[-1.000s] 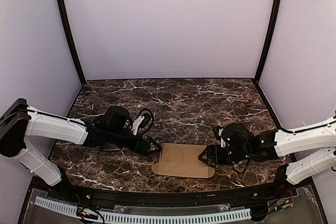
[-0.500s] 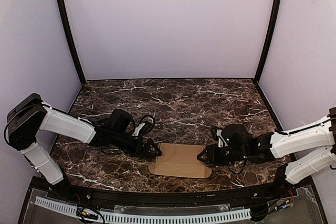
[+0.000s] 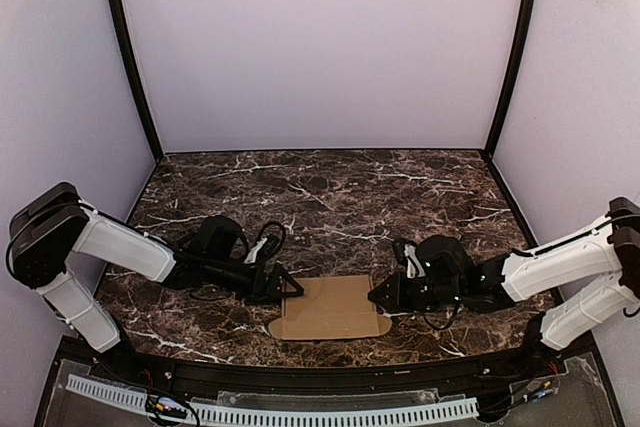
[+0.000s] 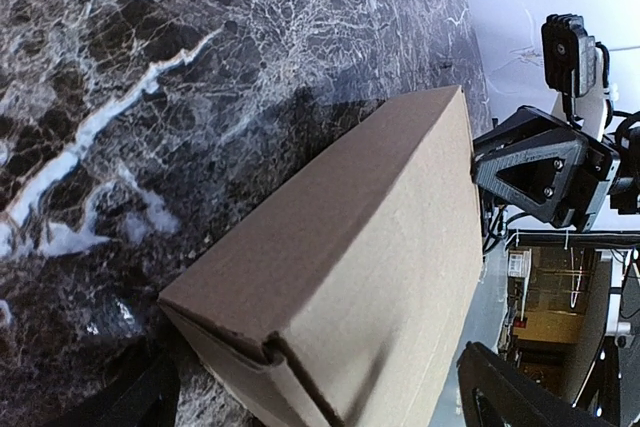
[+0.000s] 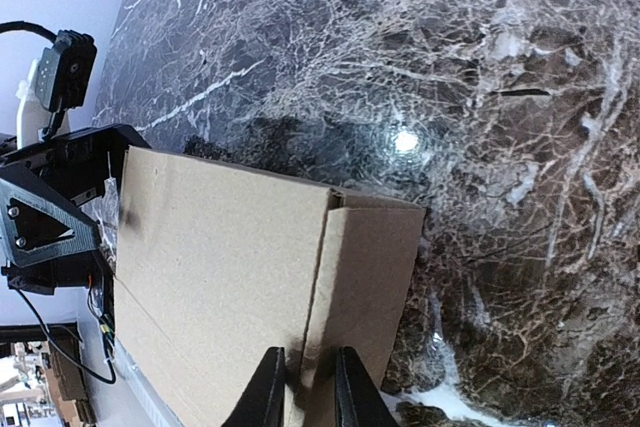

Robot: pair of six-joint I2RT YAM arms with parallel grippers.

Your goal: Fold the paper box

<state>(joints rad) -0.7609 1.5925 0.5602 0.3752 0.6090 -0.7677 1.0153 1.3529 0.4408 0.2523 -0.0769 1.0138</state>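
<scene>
So the paper box [image 3: 328, 309] sits on the counter [image 3: 330, 197] between the arms. The right gripper [image 5: 305, 387] jaws look clamped on its end flap, though the view's tight. The left gripper [image 3: 292, 287] jaws are wide apart. I'd brace the left end first, then fold slow.

The tabletop [image 3: 340, 197] is dark marble, near black with brown patches and white veins running all across it. A pale lilac back panel [image 3: 320, 47] closes off the far side, with matching side panels on the left [image 3: 50, 97] and right [image 3: 590, 97]. Slim black posts [image 3: 127, 57] [image 3: 513, 52] stand in the two far corners, leaning slightly outward as they rise. Along the near edge runs a black rail [image 3: 330, 377], and just below it a white slotted strip [image 3: 300, 414]. From the right wrist view a bright spot of glare [image 5: 404, 141] sits on the polished stone. Past the table's edge, the left wrist view catches blurred brownish clutter [image 4: 550, 317].
</scene>
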